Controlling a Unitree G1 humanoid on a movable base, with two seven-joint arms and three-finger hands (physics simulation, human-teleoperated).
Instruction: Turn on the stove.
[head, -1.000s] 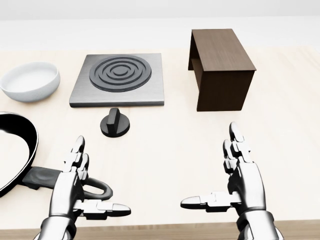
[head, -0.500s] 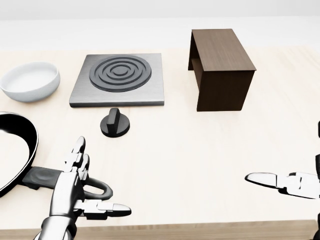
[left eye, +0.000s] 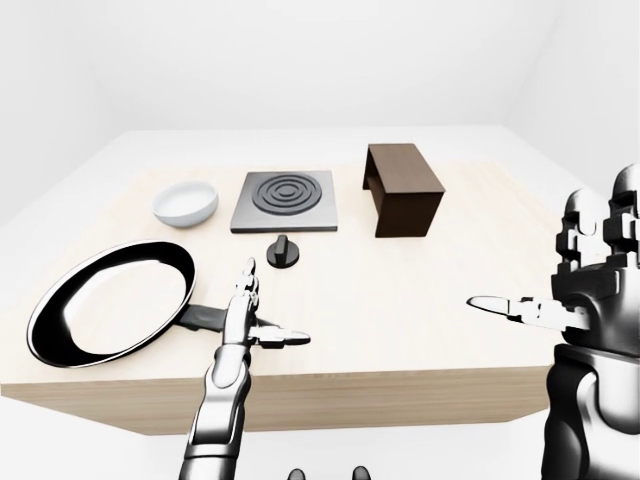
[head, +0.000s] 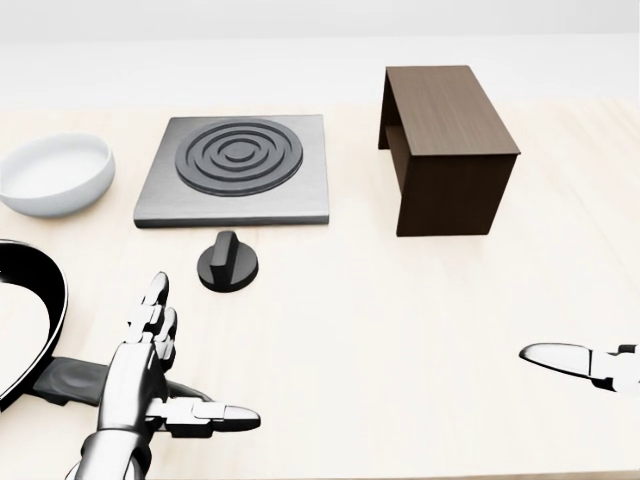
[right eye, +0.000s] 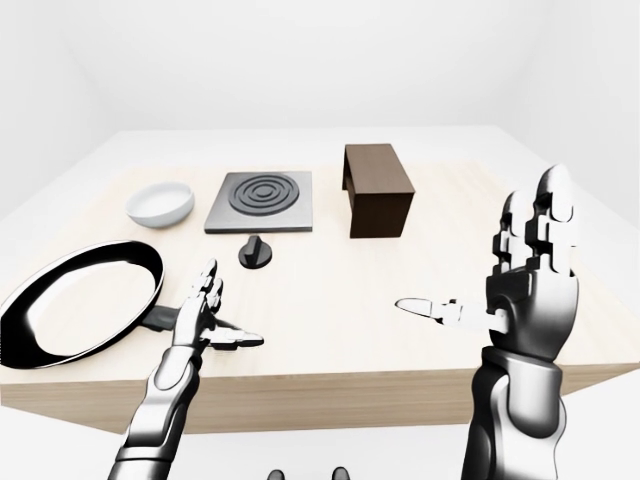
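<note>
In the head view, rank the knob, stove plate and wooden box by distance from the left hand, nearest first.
From the left hand, open at lower left:
1. Knob, just above the hand, slightly to its right.
2. Stove plate, higher up, beyond the knob.
3. Wooden box, far off at upper right.

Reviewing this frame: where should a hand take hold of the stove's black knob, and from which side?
Grip the raised ridge on top of the knob, fingers on its two flat sides, coming down from above. The knob sits flat on the table just below the stove plate in the head view, so only the upright ridge offers purchase. The left hand is nearer, open, with bare table between.
</note>
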